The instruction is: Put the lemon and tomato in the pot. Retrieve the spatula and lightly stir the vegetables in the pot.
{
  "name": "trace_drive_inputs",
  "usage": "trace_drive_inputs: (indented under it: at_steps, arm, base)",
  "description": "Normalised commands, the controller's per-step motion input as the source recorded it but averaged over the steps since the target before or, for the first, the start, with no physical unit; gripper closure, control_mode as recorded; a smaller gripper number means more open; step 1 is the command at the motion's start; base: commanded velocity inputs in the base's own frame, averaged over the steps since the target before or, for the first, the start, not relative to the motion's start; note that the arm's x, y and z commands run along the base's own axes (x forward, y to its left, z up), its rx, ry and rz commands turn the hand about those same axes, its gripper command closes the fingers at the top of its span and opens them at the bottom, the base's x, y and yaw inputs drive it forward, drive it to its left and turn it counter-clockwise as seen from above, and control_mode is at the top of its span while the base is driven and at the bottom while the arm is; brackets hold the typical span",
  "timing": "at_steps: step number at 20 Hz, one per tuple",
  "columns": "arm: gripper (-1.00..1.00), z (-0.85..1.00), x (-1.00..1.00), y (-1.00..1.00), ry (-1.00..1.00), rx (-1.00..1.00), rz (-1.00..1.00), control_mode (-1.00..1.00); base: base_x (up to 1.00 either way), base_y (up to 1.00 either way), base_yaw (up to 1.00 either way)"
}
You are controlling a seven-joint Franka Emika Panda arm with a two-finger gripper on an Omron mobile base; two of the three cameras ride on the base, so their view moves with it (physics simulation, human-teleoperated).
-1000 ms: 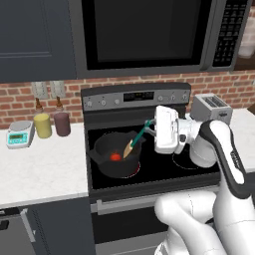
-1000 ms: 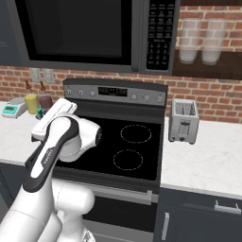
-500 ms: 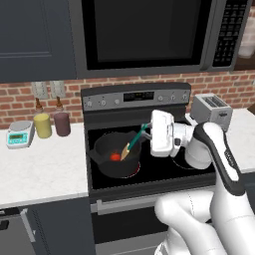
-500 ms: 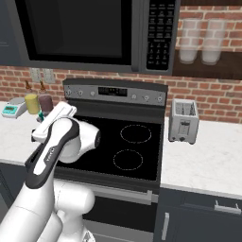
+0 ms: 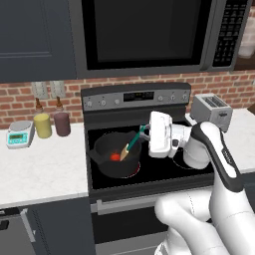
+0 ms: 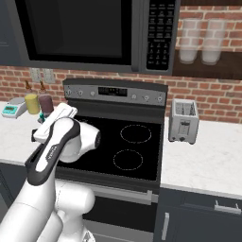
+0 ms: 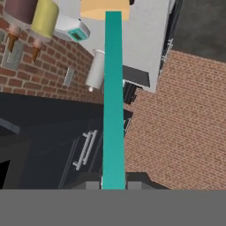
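Note:
The dark pot (image 5: 105,160) stands on the stove's front left burner. The small red tomato (image 5: 115,157) lies inside it. The spatula (image 5: 133,143) slants down from the right into the pot, its tan blade beside the tomato. My gripper (image 5: 145,132) is shut on the top of the teal handle, just right of the pot's rim. In the hand view the spatula (image 7: 113,101) runs straight up from my gripper (image 7: 113,185) to its tan blade at the top edge. The lemon is hidden.
A yellow jar (image 5: 43,125), a maroon jar (image 5: 62,123) and a small kitchen scale (image 5: 19,134) stand on the counter left of the stove. A toaster (image 5: 212,109) sits on the right counter. A microwave (image 5: 144,32) hangs above the stove.
My hand has shifted a little to the left and down, taking the spatula along; its blade has swept slightly left inside the pot. The tomato has barely moved.

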Motion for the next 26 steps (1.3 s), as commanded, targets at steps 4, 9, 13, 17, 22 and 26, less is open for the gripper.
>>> trace_drive_inputs:
  at_steps: [4, 9, 13, 17, 22, 26]
  arm:
    - [1.0, 0.0, 0.0, 0.0, -0.02, -0.08, 0.0, -1.0]
    - [1.0, 0.0, 0.11, 0.0, -0.04, -0.13, 0.0, -1.0]
    - [1.0, 0.0, 0.36, 0.0, -0.01, -0.04, 0.0, -1.0]
    - [1.0, 0.0, 0.42, 0.0, 0.0, 0.0, 0.0, -1.0]
    - [1.0, -0.15, 0.37, 0.0, 0.02, 0.0, 0.0, -1.0]
    - [1.0, -0.43, 0.28, 0.01, 0.05, 0.0, 0.0, -1.0]
  base:
    - [0.0, 0.0, 0.0]
    - [0.0, 0.0, 0.0]
    - [0.0, 0.0, 0.0]
    - [0.0, 0.0, 0.0]
    - [0.0, 0.0, 0.0]
    - [0.0, 0.0, 0.0]
